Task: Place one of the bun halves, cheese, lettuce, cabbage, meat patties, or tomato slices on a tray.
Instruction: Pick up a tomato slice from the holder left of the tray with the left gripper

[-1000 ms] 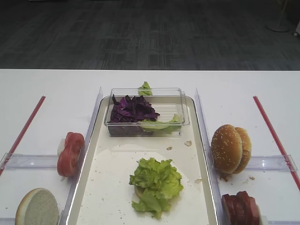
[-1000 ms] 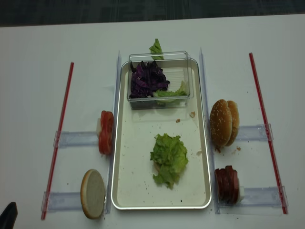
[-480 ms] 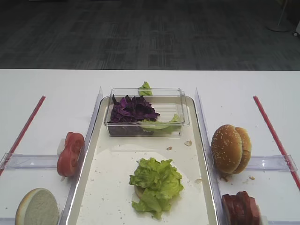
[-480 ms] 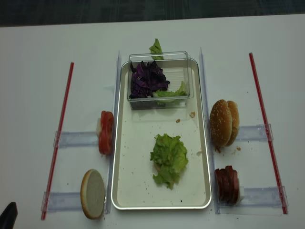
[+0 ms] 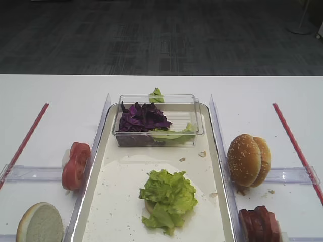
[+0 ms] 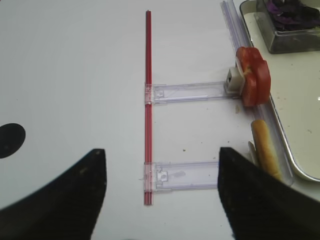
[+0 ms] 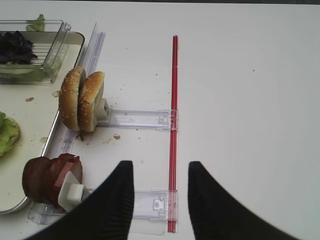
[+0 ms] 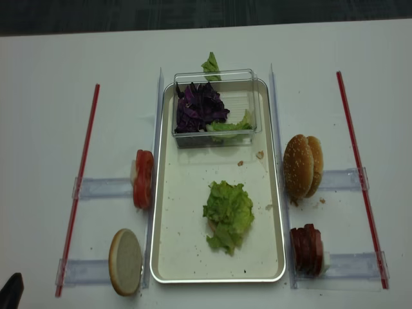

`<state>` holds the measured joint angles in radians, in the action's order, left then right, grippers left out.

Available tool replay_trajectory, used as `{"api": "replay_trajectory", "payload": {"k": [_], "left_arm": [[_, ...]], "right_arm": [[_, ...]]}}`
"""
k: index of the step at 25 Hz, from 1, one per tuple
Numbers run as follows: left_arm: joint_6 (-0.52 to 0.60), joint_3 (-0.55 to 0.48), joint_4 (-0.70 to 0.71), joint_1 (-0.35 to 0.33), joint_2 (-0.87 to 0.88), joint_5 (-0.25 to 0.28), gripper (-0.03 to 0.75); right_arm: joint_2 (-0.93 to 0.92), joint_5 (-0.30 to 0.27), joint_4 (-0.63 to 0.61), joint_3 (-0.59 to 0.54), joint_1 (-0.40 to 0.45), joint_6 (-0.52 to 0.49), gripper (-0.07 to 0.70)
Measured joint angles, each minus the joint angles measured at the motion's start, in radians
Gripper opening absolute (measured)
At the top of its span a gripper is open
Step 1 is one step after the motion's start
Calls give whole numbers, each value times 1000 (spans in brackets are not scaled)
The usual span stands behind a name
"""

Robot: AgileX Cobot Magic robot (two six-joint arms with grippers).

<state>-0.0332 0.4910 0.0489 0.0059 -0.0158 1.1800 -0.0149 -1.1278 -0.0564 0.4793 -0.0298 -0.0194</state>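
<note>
Two tools idle from what I see: left tool (image 6: pixel 162 200) has its jaws spread wide with nothing between them, hanging over the table (image 6: pixel 75 75) left of the red strip (image 6: pixel 148 100); right tool (image 7: pixel 161 200) also gapped and empty, over the table near the other red strip (image 7: pixel 173 125). Progress-wise, the tray (image 8: pixel 168 257) already carries a clump of lettuce (image 8: pixel 228 212) on its middle floor, and a pale round edge peeking out under it looks like a bun half, can't be sure. Clear box (image 8: pixel 248 80) at the tray's far end holds the cabbage (image 8: pixel 198 108) plus a bit more green. Off the tray: tomato slices (image 8: pixel 143 178) stacked on edge just outside the left rim, pale cut bun half (image 8: pixel 125 261) nearer me on the same side, seeded bun halves (image 8: pixel 301 166) on edge outside the right rim, meat patties (image 8: pixel 307 248) below them. No cheese that I can spot. My read: two layers are down, next item not yet picked. Tomato stack's long axis runs parallel to the tray's long side, slice faces pointing outward left and toward the tray. Left tool is nearest to it; I'd need to come in across the stack's thickness.
</note>
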Motion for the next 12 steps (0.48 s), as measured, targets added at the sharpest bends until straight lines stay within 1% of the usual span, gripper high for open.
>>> {"api": "replay_trajectory", "payload": {"k": [12], "left_arm": [[-2,0,0,0,0,0,439]], "right_arm": [[0,0,0,0,0,0,302]]}}
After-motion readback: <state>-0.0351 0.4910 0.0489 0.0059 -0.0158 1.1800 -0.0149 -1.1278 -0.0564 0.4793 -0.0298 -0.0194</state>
